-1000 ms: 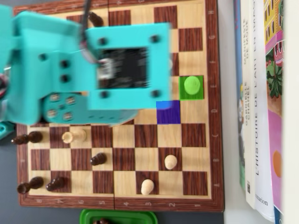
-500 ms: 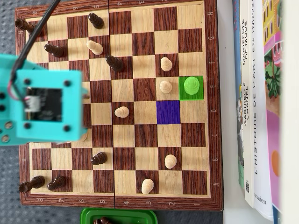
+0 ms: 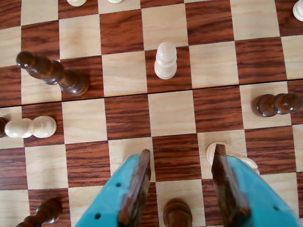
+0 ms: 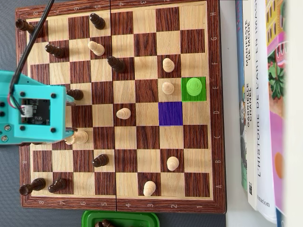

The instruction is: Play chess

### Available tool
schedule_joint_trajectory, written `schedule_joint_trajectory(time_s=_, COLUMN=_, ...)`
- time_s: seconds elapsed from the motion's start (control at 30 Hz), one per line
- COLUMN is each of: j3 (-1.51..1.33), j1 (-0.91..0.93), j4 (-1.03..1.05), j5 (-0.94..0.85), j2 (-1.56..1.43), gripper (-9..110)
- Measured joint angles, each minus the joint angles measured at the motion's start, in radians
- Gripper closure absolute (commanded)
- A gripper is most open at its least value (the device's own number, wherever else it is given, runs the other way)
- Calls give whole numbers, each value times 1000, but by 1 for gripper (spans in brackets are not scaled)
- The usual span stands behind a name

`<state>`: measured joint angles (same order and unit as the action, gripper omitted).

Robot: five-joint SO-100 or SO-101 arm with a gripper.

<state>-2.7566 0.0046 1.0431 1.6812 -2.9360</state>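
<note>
On the board (image 4: 118, 28), which fills most of the overhead view, we use the purple square (image 4: 170, 113) as our reference. Directly above and to the right of it lies the green square (image 4: 201, 94), and a green-tinted pawn (image 4: 193, 86) stands on that square. A light pawn (image 4: 167, 88) stands on the square directly above the purple one, and another (image 4: 168, 65) stands one square further up. A third light pawn (image 4: 123, 113) stands two squares to the left of the purple square, in the same row. A dark piece (image 4: 116, 64) stands up and to the left of the reference, two rows up.

Far left of the purple square, at the board's left edge, we find the teal gripper (image 4: 71, 116) mounted on the arm (image 4: 33, 111). In the wrist view the gripper (image 3: 182, 184) enters from the bottom edge. Its fingers (image 3: 135, 189) are spread about one square apart and hold nothing. A dark piece (image 3: 177, 213) stands between them at the frame's lower edge, touching neither. A light piece (image 3: 214, 152) is partly hidden behind the right finger; we cannot tell whether they touch.

Well right of the purple square, off the board, books (image 4: 258, 104) lie on the table. Below the board's lower edge, a green tray (image 4: 120, 218) holds dark pieces.
</note>
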Motion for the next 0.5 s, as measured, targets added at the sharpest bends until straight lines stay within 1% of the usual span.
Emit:
schedule_joint_trajectory(time_s=0.3, j3=-160, j1=0, j4=-2, j5=-2, j2=-183, gripper=82)
schedule_joint_trajectory(time_s=0.5, j3=-247, j1=15, j4=-149, j5=-58, j2=-256, gripper=82)
